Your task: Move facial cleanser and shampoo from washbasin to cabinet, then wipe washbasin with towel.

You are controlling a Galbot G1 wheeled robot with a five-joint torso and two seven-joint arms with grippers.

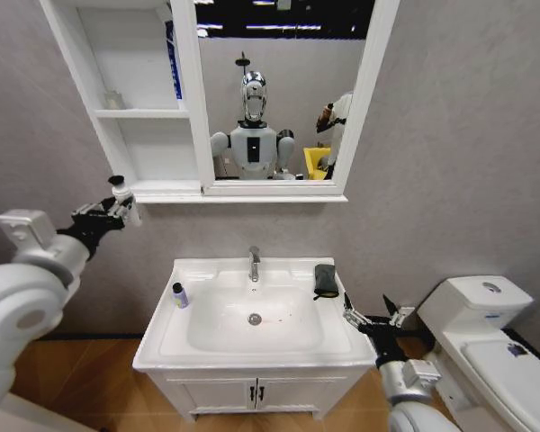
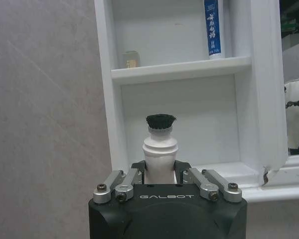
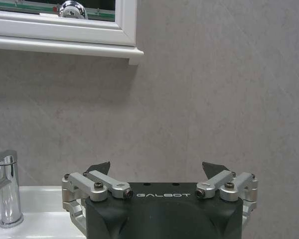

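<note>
My left gripper (image 1: 121, 209) is shut on a white bottle with a black cap (image 1: 120, 187), held upright just left of the cabinet (image 1: 139, 112). In the left wrist view the bottle (image 2: 160, 147) stands up from the left gripper (image 2: 159, 174), facing the cabinet's lower shelf (image 2: 189, 124). I cannot tell whether it is the facial cleanser or the shampoo. A small dark-capped bottle (image 1: 179, 295) stands on the washbasin's (image 1: 252, 355) left rim. The dark towel (image 1: 325, 279) lies folded on the back right rim. My right gripper (image 1: 369, 310) (image 3: 157, 169) hangs open beside the basin's right edge.
A blue tube (image 1: 174, 58) (image 2: 213, 27) and a small jar (image 1: 114, 99) (image 2: 131, 59) stand on the upper shelf. The chrome tap (image 1: 254, 263) (image 3: 5, 189) rises at the basin's back. The mirror (image 1: 279, 90) adjoins the cabinet. A white toilet (image 1: 486, 333) stands at right.
</note>
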